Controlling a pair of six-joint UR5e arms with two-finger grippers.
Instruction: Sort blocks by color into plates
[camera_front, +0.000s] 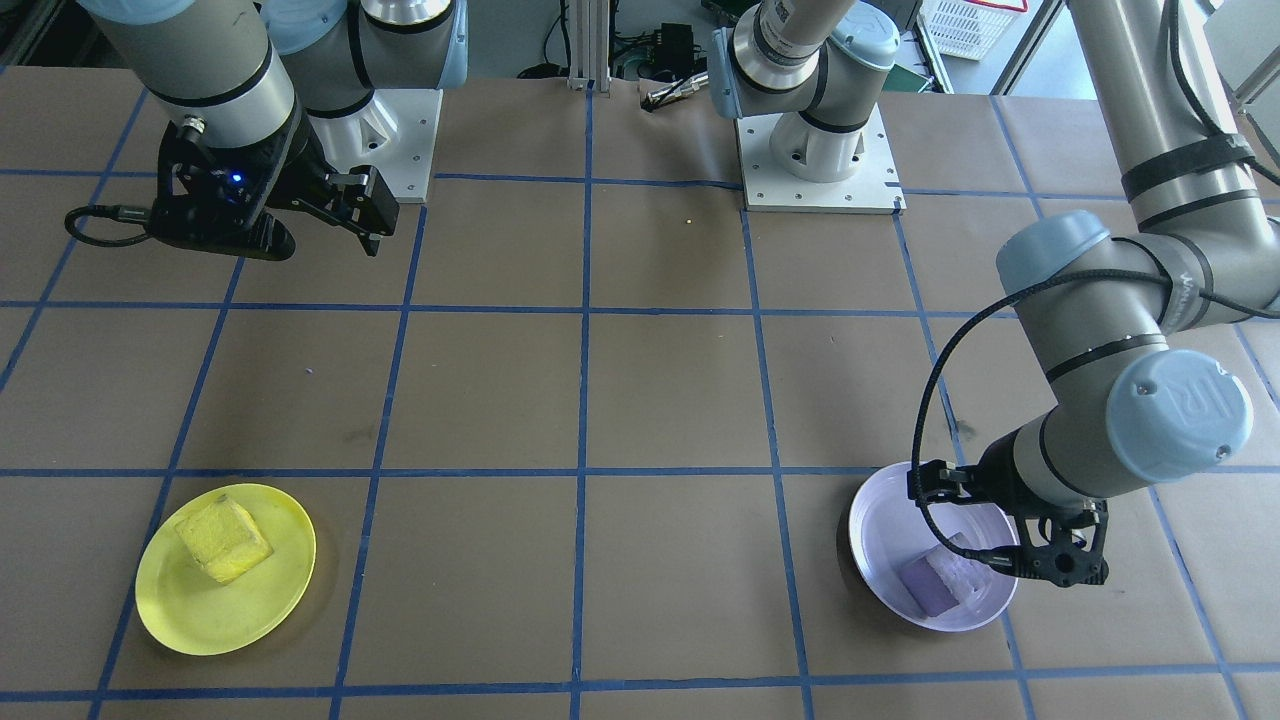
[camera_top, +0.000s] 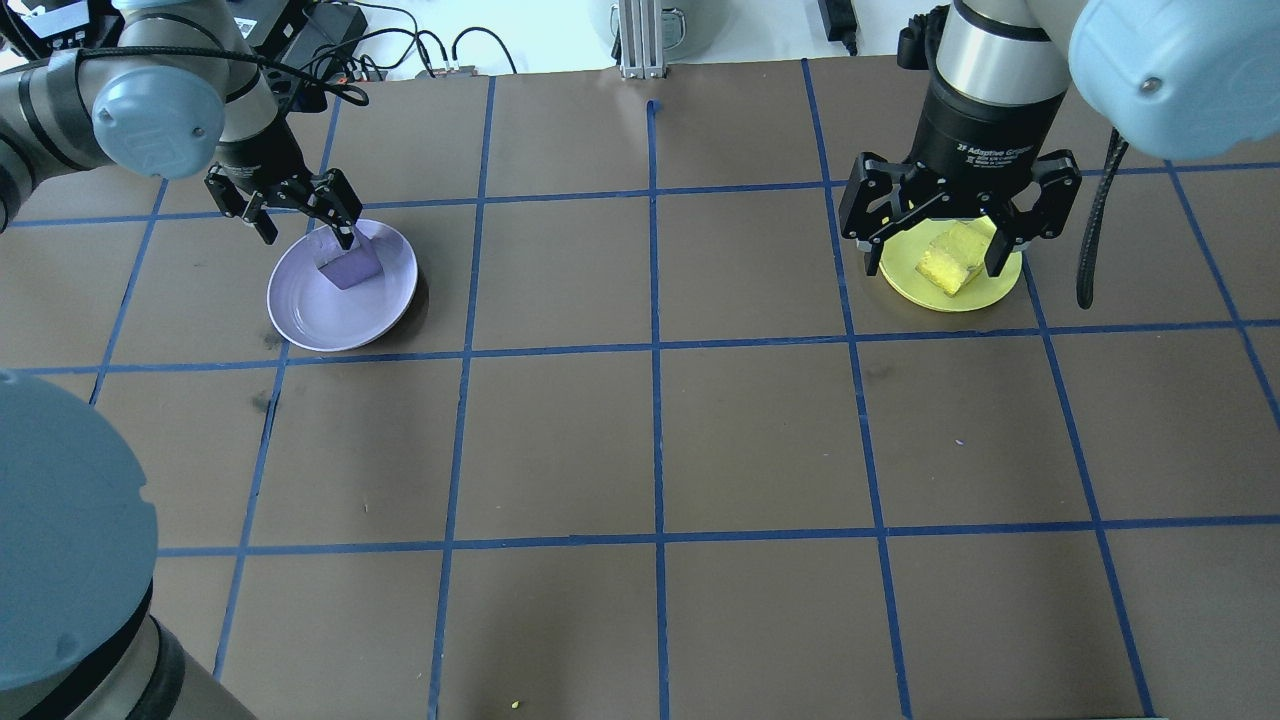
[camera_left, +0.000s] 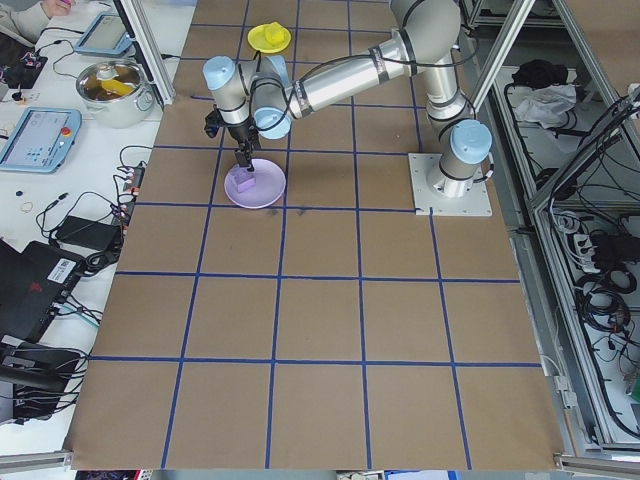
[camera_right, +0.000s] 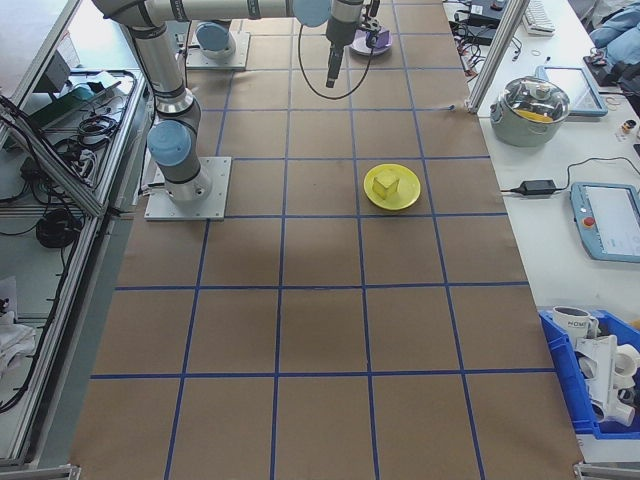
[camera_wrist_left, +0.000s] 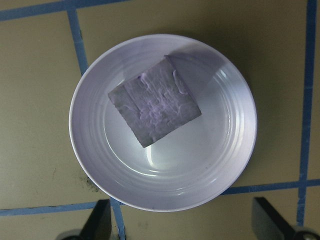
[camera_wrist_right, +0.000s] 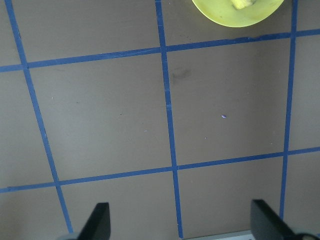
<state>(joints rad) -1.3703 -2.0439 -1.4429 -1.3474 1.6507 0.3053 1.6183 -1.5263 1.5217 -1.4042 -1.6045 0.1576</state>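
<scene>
A: How is the left gripper (camera_top: 300, 210) seen to stand?

B: Its fingers are spread apart above the lavender plate (camera_top: 300, 320), and nothing is held between them. In the left wrist view the purple block (camera_wrist_left: 155, 107) is shown lying free in the plate, a little off centre, with the fingertips well clear on either side.

A: And the right gripper (camera_top: 958, 215)?

B: It is also spread wide and empty, raised above the counter (camera_top: 650, 440). In the front view it is seen hanging near the robot's base, well apart from the yellow plate (camera_front: 180, 620), where the yellow block (camera_front: 224, 540) is resting.

A: So the sorting is judged complete?

B: It appears so: each block is found in the plate of its own colour.

A: What could still be spoiled?

B: The left gripper is hung well above the lavender plate. If it is drawn away sideways rather than upward, the block and the light plate would be passed over by its fingers. The yellow side is considered safe, since nothing is near it.
</scene>
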